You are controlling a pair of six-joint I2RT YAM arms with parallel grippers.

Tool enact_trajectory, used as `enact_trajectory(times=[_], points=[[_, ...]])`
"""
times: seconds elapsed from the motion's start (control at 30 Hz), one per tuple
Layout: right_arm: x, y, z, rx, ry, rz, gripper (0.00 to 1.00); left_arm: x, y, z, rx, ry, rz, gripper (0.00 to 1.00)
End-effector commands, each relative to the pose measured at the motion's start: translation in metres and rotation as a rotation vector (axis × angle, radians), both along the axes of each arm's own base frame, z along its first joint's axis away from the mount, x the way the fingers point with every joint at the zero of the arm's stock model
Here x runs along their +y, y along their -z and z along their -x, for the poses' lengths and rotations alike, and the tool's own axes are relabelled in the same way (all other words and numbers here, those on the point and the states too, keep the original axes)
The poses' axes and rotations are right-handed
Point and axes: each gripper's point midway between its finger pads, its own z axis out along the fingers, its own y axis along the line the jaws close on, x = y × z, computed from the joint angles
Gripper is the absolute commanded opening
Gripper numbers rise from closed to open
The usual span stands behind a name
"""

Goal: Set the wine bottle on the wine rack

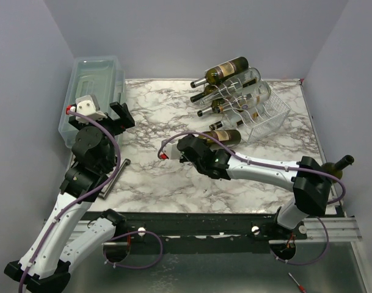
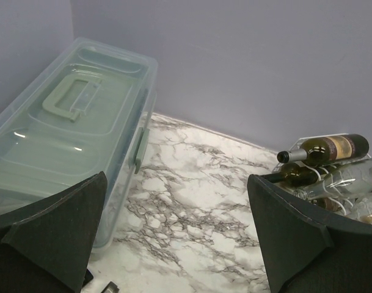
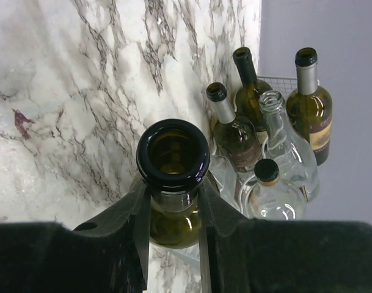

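Observation:
My right gripper [image 3: 173,192] is shut on the neck of an open dark green wine bottle [image 3: 173,155]. In the top view this bottle [image 1: 227,137] lies low at the front of the white wire wine rack [image 1: 272,116], with my right gripper [image 1: 204,143] at its neck end. The rack [image 3: 277,79] holds several bottles, green [image 1: 225,72] and clear [image 1: 253,97], lying in its channels. My left gripper [image 2: 176,244] is open and empty over the marble table, beside the plastic bin; it also shows in the top view [image 1: 121,116].
A translucent lidded plastic bin [image 1: 94,91] stands along the left wall and also shows in the left wrist view [image 2: 63,128]. Another green bottle [image 1: 337,166] sits at the table's right edge behind my right arm. A grey bar [image 1: 118,174] lies by the left arm.

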Motion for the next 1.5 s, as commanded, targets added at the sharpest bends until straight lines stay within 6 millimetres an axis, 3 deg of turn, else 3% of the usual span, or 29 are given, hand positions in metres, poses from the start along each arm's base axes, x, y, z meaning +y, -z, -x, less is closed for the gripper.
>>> enact_trajectory(times=[0.0, 0.63, 0.9, 1.17, 1.33, 1.47], points=[[-0.014, -0.024, -0.012, -0.132, 0.033, 0.073, 0.01, 0.005, -0.008, 0.003, -0.018, -0.012, 0.003, 0.99], [-0.053, -0.003, -0.034, -0.101, 0.038, 0.262, 0.01, 0.005, -0.011, 0.007, -0.03, -0.007, 0.014, 0.99], [-0.074, 0.025, -0.034, -0.031, -0.022, 0.393, 0.0, 0.004, -0.01, 0.006, -0.03, -0.002, 0.019, 0.99], [-0.112, 0.037, -0.049, -0.095, 0.042, 0.53, 0.01, 0.002, -0.01, 0.006, -0.03, 0.007, 0.023, 0.99], [-0.127, 0.041, -0.058, -0.127, 0.056, 0.575, 0.01, 0.004, -0.011, 0.007, -0.034, 0.003, 0.025, 0.99], [-0.128, 0.04, -0.067, -0.164, 0.042, 0.562, 0.01, 0.003, -0.012, 0.008, -0.037, 0.01, 0.027, 0.99]])
